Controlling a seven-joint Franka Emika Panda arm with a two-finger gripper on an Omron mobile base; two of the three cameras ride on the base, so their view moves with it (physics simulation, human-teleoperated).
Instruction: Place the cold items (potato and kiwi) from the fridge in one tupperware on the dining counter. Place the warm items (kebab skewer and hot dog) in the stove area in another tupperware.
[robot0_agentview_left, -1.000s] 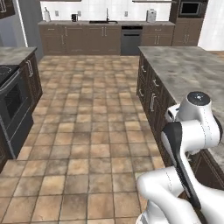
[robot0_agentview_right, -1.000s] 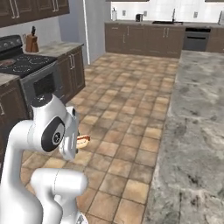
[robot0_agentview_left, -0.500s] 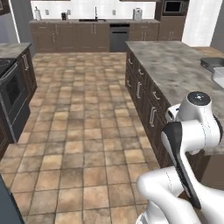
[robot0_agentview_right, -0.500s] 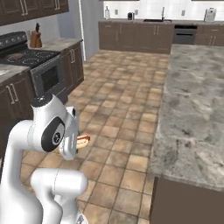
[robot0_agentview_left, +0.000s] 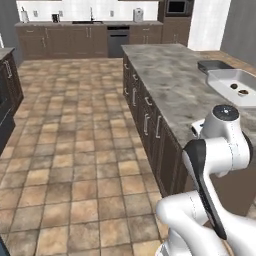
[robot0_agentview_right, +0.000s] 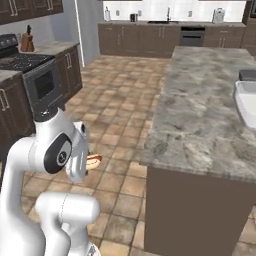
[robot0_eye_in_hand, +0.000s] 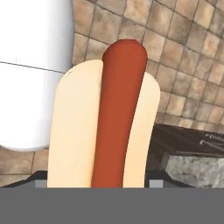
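And here we are with the hot dog (robot0_eye_in_hand: 107, 122) right up against the hand camera, sausage lying in its pale bun, rising straight from between the gripper's jaws, which are clamped on it. From the right base view the same hot dog (robot0_agentview_right: 93, 160) pokes out just beside the arm's white upper link, carried low over the brown tiled floor (robot0_agentview_left: 75, 150). To the robot's right runs the long dining counter (robot0_agentview_left: 175, 82) with its grey stone top and dark drawers below, and far along it sits a white tupperware (robot0_agentview_left: 231, 85) with two small dark items inside, too small to tell which is which; a second, dark grey tupperware stands just beyond it. In the right base view the tupperware (robot0_agentview_right: 246, 102) shows at the right edge of the counter. Over on the left side, the stove (robot0_agentview_right: 30, 75) stands with a knife block (robot0_agentview_right: 27, 42) on the worktop behind it. The back wall holds the sink faucet (robot0_agentview_left: 91, 12) and a dishwasher (robot0_agentview_left: 118, 41).
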